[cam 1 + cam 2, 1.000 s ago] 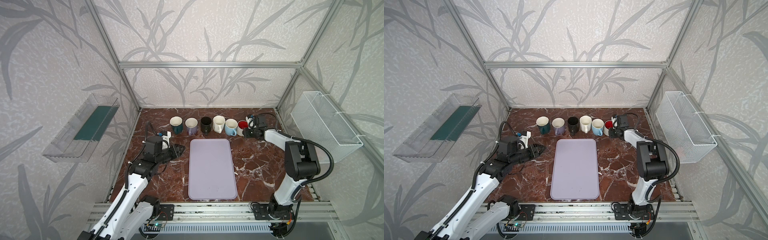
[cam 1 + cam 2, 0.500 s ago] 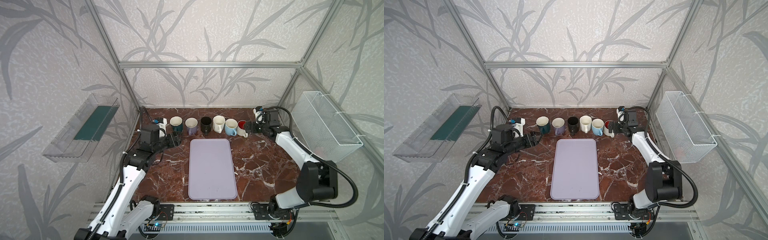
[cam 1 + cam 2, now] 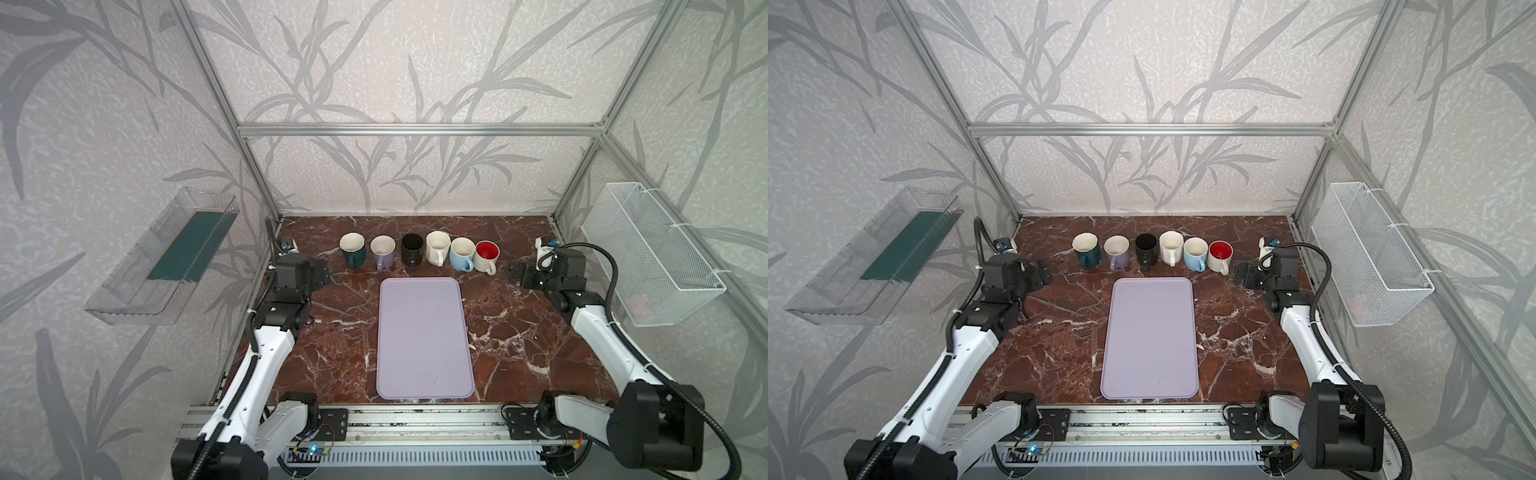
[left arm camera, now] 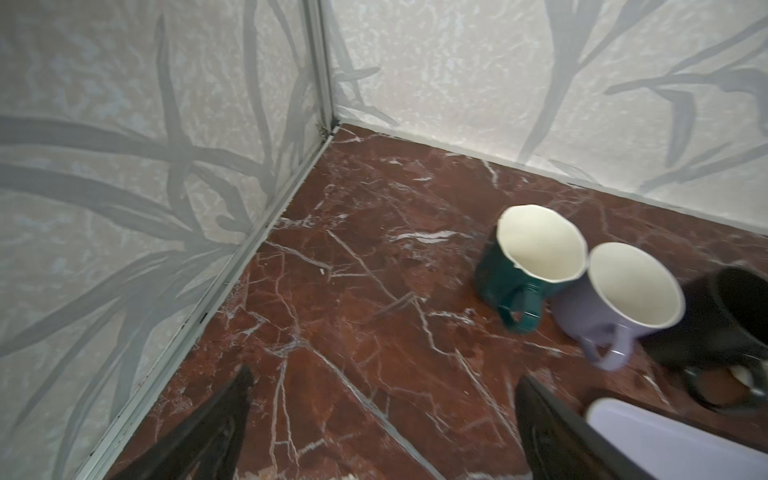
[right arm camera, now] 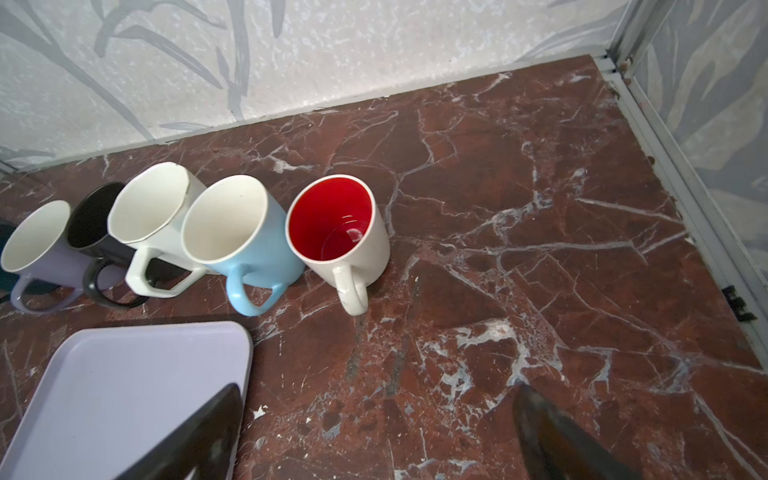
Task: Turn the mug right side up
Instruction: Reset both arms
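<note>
While both arms hang over the back of the marble table (image 3: 519,332), all eyes go to the mugs, and every one of them stands mouth-up. Six in a row, just off the 12 o'clock edge of the lavender tray (image 3: 424,336), seen in both top views. Reading from 9 o'clock to 3 o'clock: teal mug (image 3: 353,249), lilac mug (image 3: 383,252), black mug (image 3: 412,249), cream mug (image 3: 437,248), light blue mug (image 3: 461,253), and the red-lined white mug (image 3: 486,255) closing out the line. Handles swing toward 6 o'clock, facing the tray. They are packed tight. The left wrist view has the teal and lilac rims side by side, touching as far as I can tell. Which of the six is the task's mug, I cannot tell.

Over to the left gripper (image 3: 320,272): it sits at 10 o'clock from the tray, at 9 o'clock of the teal mug and apart from it. Its wrist view shows the two dark fingers (image 4: 216,419) spread wide, with only marble between them. It grips nothing.

Same story for the right gripper (image 3: 519,274), at 2 o'clock from the tray and at 3 o'clock of the red-lined white mug, clear of it. Jaws wide apart in its wrist view, bare marble in the gap, nothing held.

On the 3 o'clock wall hangs a white wire basket (image 3: 648,253). On the 9 o'clock wall is a clear plastic bin (image 3: 166,257).
</note>
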